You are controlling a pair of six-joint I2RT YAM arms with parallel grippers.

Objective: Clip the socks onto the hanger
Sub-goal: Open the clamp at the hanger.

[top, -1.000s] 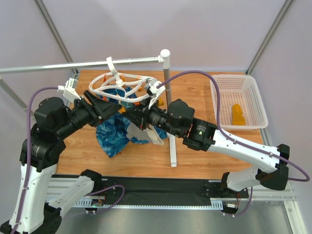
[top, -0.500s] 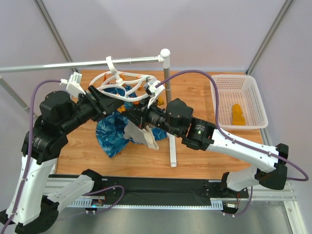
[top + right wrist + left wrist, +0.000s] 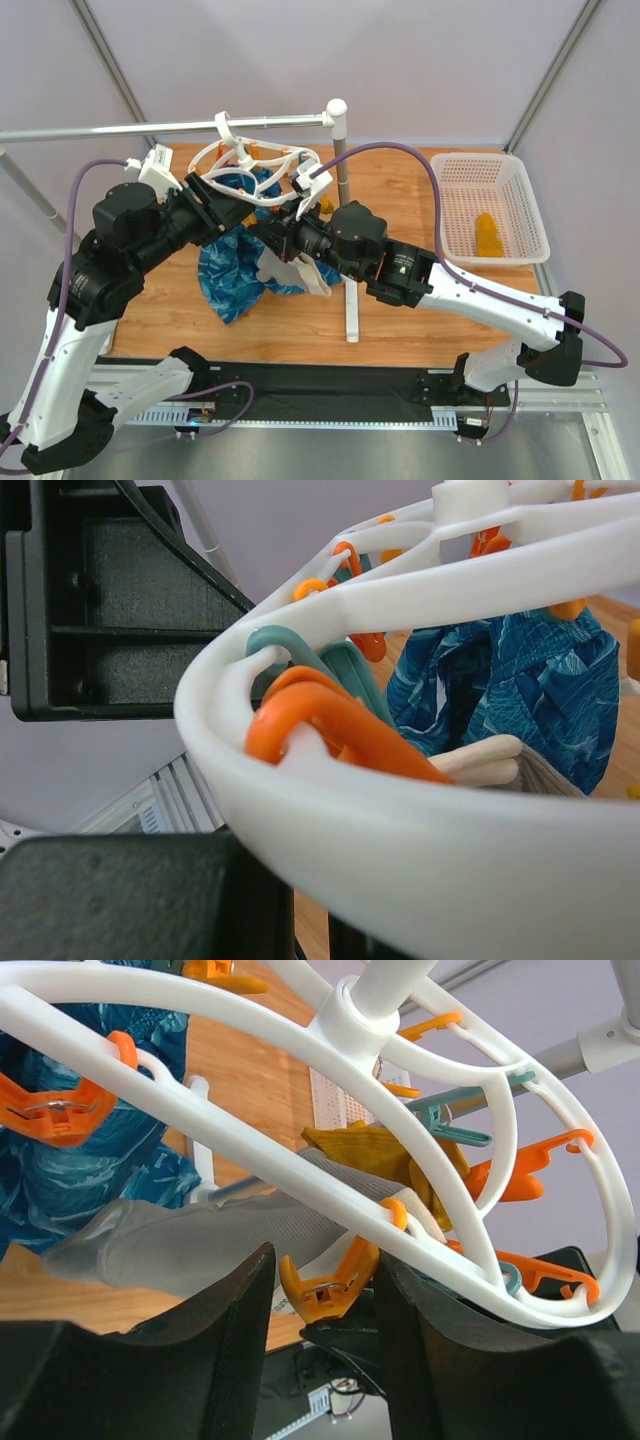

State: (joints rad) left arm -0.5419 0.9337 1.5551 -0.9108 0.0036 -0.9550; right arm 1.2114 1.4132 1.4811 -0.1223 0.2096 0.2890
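Overhead and 2 close, seemingly upturned wrist views share hanger (image 3: 346,1024).

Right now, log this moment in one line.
left gripper straddling orange clip | right gripper shut at hanger rim | one sock near clip | other sock in basket

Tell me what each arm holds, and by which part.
Left gripper: jaws are still closing to pinch an orange clip on the hanger by its handles. Right gripper: jaws shut; what they hold is hidden.
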